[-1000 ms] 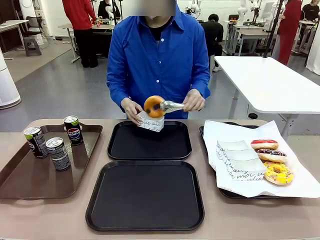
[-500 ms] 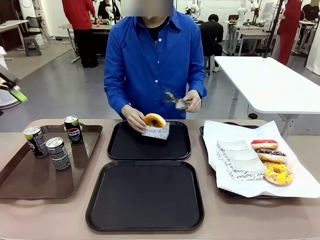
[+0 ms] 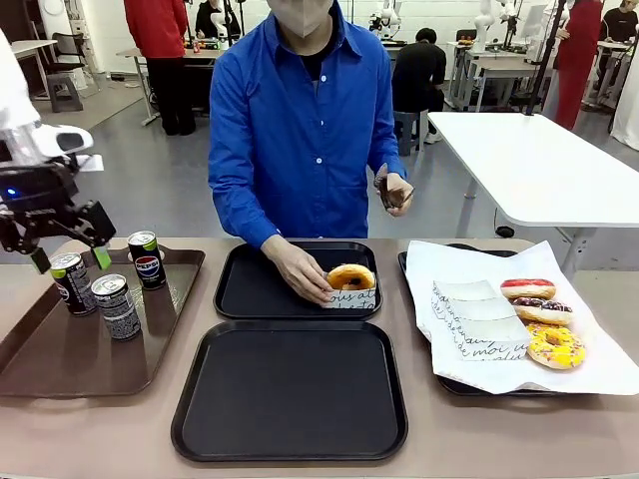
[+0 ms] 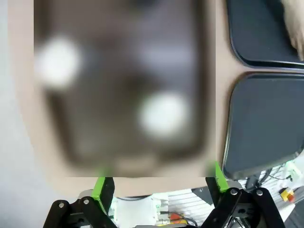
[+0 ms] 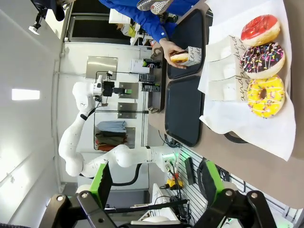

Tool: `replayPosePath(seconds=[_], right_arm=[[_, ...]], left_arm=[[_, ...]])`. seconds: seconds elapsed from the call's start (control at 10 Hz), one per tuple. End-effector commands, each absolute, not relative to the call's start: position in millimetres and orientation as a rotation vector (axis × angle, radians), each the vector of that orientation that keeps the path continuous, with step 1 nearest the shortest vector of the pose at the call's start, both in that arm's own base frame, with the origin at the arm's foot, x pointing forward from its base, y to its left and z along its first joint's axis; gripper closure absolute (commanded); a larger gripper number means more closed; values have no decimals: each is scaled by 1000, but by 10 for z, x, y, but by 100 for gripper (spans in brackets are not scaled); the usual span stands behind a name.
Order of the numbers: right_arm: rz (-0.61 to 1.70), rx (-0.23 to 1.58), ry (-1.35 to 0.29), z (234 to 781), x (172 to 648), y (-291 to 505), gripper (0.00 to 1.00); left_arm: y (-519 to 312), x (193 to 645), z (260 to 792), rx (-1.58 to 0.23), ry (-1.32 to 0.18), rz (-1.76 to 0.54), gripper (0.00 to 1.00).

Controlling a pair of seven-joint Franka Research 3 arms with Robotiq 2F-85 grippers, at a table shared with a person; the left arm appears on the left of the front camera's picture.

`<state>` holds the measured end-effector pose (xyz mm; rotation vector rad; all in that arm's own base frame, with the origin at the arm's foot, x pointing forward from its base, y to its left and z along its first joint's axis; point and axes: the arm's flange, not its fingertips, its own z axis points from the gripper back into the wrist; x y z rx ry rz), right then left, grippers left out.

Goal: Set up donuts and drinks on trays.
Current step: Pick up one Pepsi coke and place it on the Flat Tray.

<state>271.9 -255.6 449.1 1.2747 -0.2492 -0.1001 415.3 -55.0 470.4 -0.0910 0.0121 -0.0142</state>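
Observation:
My left gripper (image 3: 71, 258) hangs open just above three drink cans (image 3: 117, 306) on the brown tray (image 3: 60, 369). In the left wrist view that gripper (image 4: 160, 183) is open over blurred can tops (image 4: 164, 114). A person's hand holds a sleeved donut (image 3: 349, 278) down on the far black tray (image 3: 260, 289). The near black tray (image 3: 290, 389) is bare. Pink, chocolate and yellow donuts (image 3: 544, 311) lie on white paper at the right. My right gripper (image 5: 156, 183) is open and holds nothing, off to the side of those donuts (image 5: 262, 59).
The person's other hand holds metal tongs (image 3: 385, 190) up at chest height. Spare paper sleeves (image 3: 479, 314) lie beside the loose donuts. A white table (image 3: 539, 160) stands behind at the right, and other people are farther back.
My left arm has swung in from the left and come down over the cans. The person slid the donut into its sleeve, moved it onto the far tray's right side, and lifted the tongs away.

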Motion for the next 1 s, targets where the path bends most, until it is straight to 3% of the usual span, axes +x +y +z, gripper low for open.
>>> replayPosePath(seconds=[0.0, 0.9], right_arm=[[-98, 1282, -252, 4501, 2713, -2556, 0], [-98, 1282, -252, 4501, 2713, -2556, 0]], left_arm=[[-609, 4186, 4538, -65, -45, -17, 0], [-684, 4279, 4505, -56, -21, -75, 0]])
